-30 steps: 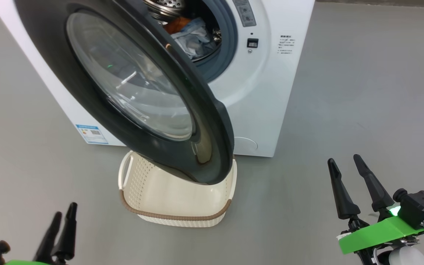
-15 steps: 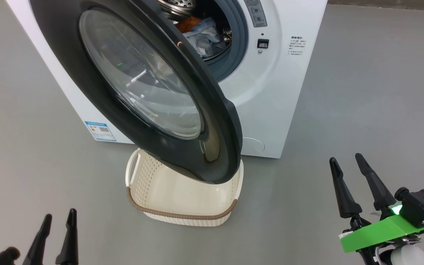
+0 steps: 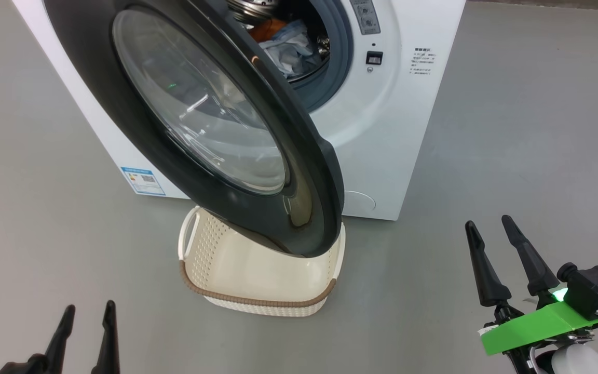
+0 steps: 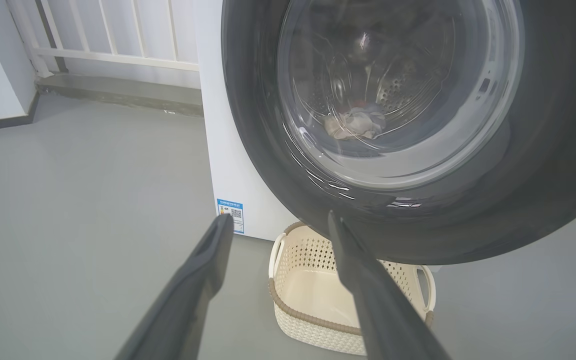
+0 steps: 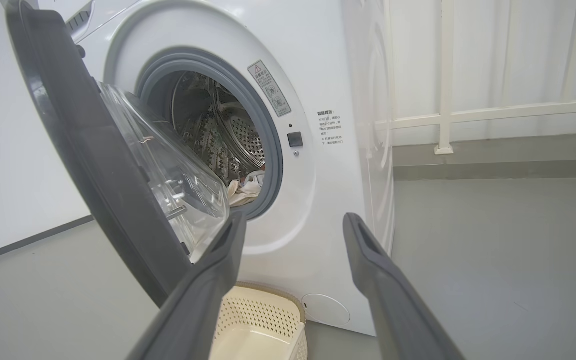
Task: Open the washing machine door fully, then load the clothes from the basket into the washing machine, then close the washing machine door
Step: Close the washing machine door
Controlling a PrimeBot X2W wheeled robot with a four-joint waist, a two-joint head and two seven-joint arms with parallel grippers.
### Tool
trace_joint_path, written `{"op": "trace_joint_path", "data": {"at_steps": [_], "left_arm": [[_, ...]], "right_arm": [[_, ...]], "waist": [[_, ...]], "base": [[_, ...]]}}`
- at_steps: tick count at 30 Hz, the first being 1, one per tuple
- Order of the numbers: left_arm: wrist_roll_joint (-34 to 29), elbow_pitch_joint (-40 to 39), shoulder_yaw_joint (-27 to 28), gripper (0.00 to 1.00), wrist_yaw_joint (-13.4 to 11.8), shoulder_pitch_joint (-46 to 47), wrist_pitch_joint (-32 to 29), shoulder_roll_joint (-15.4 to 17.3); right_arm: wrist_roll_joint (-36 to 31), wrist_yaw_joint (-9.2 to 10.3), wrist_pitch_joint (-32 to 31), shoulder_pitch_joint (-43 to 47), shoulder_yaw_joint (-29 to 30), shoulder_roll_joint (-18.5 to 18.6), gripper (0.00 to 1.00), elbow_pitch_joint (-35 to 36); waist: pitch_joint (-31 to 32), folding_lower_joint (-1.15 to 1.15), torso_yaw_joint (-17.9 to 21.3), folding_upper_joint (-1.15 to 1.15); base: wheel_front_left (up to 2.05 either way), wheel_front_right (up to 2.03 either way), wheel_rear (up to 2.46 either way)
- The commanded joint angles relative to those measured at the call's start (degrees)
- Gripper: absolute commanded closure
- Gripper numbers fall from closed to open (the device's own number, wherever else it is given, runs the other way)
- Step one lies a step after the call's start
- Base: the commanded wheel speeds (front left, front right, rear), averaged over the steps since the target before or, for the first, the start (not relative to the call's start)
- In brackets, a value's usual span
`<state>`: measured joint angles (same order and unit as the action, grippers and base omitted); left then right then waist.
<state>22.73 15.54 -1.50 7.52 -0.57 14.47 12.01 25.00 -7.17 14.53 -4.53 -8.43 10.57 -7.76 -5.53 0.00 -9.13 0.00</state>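
Washing machine door (image 3: 200, 119) approx half-open, outer face twd robot (clothes (image 3: 286, 49) inside); L+R jaws spread, empty.

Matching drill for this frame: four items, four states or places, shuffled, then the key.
1 washing machine door
2 clothes
3 basket
4 right hand

A inside the washing machine
B open, holding nothing
C on the floor, cream with a brown rim
D swung partly open

Pairs: 1-D, 2-A, 3-C, 4-B
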Motion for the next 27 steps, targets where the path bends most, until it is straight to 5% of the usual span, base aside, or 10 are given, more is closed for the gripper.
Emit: {"op": "trace_joint_path", "data": {"at_steps": [1,8,9,12,27], "left_arm": [[-0.54,-1.42,2.34,0.00,-0.03,0.24,0.52,0.70],[-1.74,-1.84,2.67,0.00,-0.03,0.15,0.52,-0.07],[-1.81,-1.87,2.69,0.00,-0.03,0.13,0.52,-0.11],[-2.12,-1.92,2.85,0.00,-0.03,0.04,0.52,-0.21],[-3.24,-2.58,3.01,0.00,-0.03,-0.57,0.52,-0.77]], "right_arm": [[0.23,-0.32,0.47,-2.17,-0.97,0.82,0.00,1.14],[0.31,-0.32,0.47,-2.88,-1.56,0.94,0.00,0.68],[0.34,-0.32,0.47,-3.18,-1.74,0.90,0.48,0.67],[0.50,-0.32,0.47,-4.60,-2.56,0.81,1.00,1.31],[0.96,-0.32,0.47,-11.29,-11.07,-0.39,1.00,11.70]], "waist": [[-0.02,0.00,0.00,0.00],[0.08,0.00,-0.28,0.00],[0.11,0.00,-0.31,0.00],[0.26,0.00,-0.37,0.00],[1.95,0.00,-1.49,0.00]], "base": [[0.00,0.00,0.00],[0.00,0.00,0.00],[0.00,0.00,0.00],[0.00,0.00,0.00],[0.00,0.00,0.00]]}}
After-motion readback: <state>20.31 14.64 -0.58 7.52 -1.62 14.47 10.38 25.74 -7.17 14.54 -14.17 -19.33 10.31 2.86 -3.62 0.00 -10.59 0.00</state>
